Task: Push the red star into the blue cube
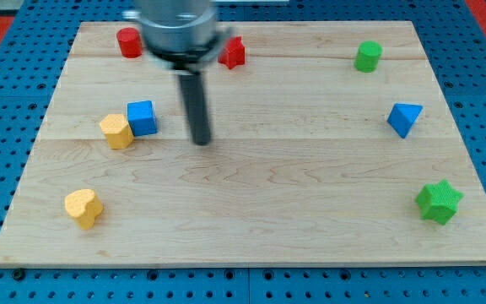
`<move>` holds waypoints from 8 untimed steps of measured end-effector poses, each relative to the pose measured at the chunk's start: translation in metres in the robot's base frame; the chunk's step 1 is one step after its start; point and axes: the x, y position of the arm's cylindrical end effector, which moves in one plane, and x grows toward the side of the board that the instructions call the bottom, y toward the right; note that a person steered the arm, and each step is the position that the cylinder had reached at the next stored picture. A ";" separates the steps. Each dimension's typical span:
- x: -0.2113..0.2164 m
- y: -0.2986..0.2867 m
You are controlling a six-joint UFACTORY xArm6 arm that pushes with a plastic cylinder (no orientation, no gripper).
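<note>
A pale wooden bench (251, 211) carries eight small blocks as the arm's dark rod stands near its middle; there is no claw to spread or pinch, only my tip (201, 142), low over the wood. The blue cube (142, 117) sits just to the view's left of my tip, touching a yellow block (117, 131). The red star (233, 53) lies above and slightly right of my tip, near the bench's top edge, well apart from the cube. My tip is moving below the star, so it would need to circle behind the star first, on its upper right, to drive it down-left.
</note>
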 end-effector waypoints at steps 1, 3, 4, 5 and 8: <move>-0.033 0.070; -0.161 0.049; -0.199 0.022; -0.200 -0.003; -0.156 -0.086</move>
